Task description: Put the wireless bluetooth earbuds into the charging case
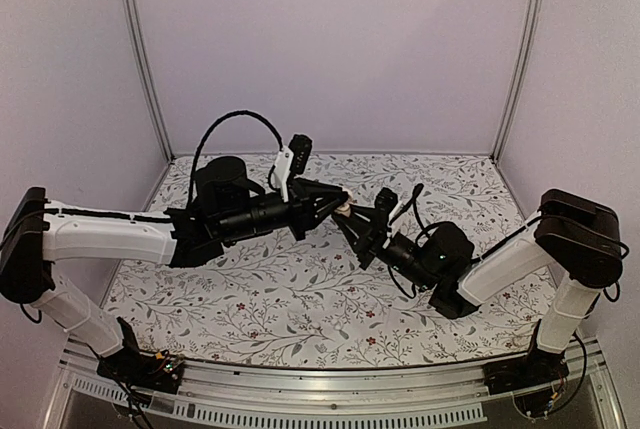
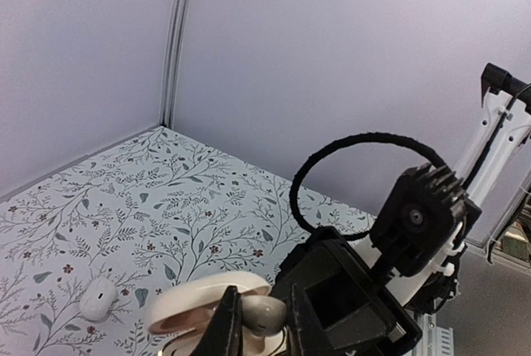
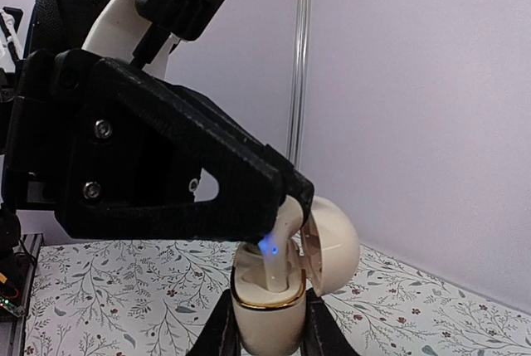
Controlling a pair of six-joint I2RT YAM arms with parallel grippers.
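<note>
The setting is showing itself as a robotics laboratory test cell. Plain pale panels [image 1: 330, 49] are enclosing the work area on three sides, and aluminium posts [image 1: 140, 49] are framing the back corners. A floral printed sheet [image 1: 300, 299] is covering the table. The left arm [image 1: 110, 234] and the right arm [image 1: 500, 269] are standing mounted at a slotted aluminium rail [image 1: 330, 384] along the near edge. An exposed black cable [image 1: 235, 119] is looping above the left arm, and a wrist camera [image 1: 298, 146] is riding on it.

Glossy smooth plastic charging case [image 3: 265, 321]
</note>
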